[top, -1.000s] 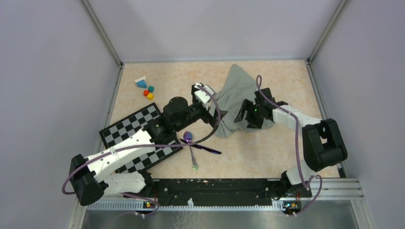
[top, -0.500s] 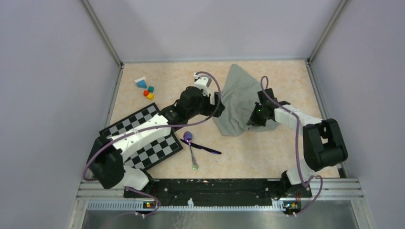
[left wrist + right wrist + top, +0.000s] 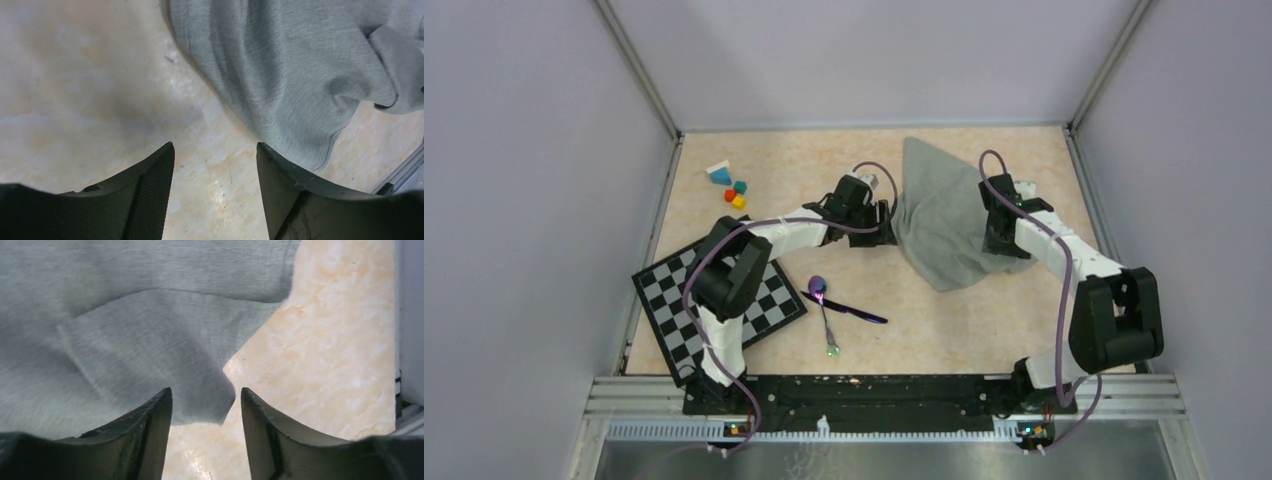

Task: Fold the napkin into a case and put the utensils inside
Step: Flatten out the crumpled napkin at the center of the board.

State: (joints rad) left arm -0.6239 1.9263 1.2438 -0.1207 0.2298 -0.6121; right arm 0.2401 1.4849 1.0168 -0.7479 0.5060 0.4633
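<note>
The grey-green napkin (image 3: pixel 944 215) lies crumpled and loosely spread at the back right of the table, with no folded case to be seen. My left gripper (image 3: pixel 886 224) is open over bare table at its left edge; the wrist view shows the gripper (image 3: pixel 215 150) empty and the napkin (image 3: pixel 300 65) just beyond the right finger. My right gripper (image 3: pixel 996 238) is open at the napkin's right edge. In its wrist view a napkin (image 3: pixel 125 330) corner lies loose ahead of the gripper (image 3: pixel 206 395). The purple spoon (image 3: pixel 824 303) and dark stick (image 3: pixel 849 309) lie crossed in front.
A black-and-white checkered board (image 3: pixel 769 300) lies at the left under the left arm. Small coloured blocks (image 3: pixel 732 186) sit at the back left. The right wall and its rail (image 3: pixel 407 390) stand close to the right gripper.
The left arm has stretched out to the napkin's left edge. The right gripper has moved back and right, and the napkin has shifted right and spread wider.
</note>
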